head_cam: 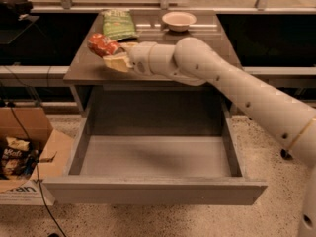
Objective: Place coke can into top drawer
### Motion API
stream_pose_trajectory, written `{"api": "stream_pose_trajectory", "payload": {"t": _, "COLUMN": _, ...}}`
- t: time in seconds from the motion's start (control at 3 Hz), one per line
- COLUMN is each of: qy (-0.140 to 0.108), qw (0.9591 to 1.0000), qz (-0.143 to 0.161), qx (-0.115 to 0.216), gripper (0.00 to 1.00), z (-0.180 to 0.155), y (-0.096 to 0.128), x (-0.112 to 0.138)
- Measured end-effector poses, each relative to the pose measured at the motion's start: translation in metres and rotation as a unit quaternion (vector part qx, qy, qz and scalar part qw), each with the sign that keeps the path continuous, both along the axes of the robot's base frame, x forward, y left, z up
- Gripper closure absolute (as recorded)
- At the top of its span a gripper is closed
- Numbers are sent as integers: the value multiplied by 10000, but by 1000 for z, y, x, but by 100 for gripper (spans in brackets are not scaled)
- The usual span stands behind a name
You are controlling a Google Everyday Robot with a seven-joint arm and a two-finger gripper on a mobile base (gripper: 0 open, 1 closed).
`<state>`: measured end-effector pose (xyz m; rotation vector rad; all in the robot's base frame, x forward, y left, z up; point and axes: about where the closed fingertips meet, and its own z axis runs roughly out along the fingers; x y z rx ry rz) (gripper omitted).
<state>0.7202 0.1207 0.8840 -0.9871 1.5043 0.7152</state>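
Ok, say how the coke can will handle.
Gripped tilted by the end effector above the countertop, the coke can is a smooth cylinder, so it will likely roll if laid down. Small, so probably light; dentable if squeezed.

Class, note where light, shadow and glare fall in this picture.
Camera view: dim warm light; glare streaks the table beside the bowl; the arm's soft shadow falls inside the drawer; the gripper, holding the can over the table's left part, is lit.

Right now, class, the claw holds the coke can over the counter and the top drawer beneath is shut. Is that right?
Wrong on one point: the camera view shows the top drawer pulled open, not shut. The rest stands: the claw holds the coke can over the counter.
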Motion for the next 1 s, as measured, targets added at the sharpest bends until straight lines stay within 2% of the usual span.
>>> {"api": "stream_pose_trajectory", "payload": {"t": 0.33, "qy": 186, "qw": 9978, "qz": 215, "qx": -592, "gripper": 100, "z": -4, "y": -40, "x": -50}}
{"api": "stream_pose_trajectory", "payload": {"t": 0.67, "qy": 388, "qw": 9949, "qz": 441, "qx": -821, "gripper": 100, "z": -11, "y": -77, "x": -103}}
{"api": "stream_pose_trajectory", "payload": {"t": 1.0, "qy": 741, "qw": 9882, "qz": 941, "qx": -950, "gripper": 100, "z": -31, "y": -118, "x": -162}}
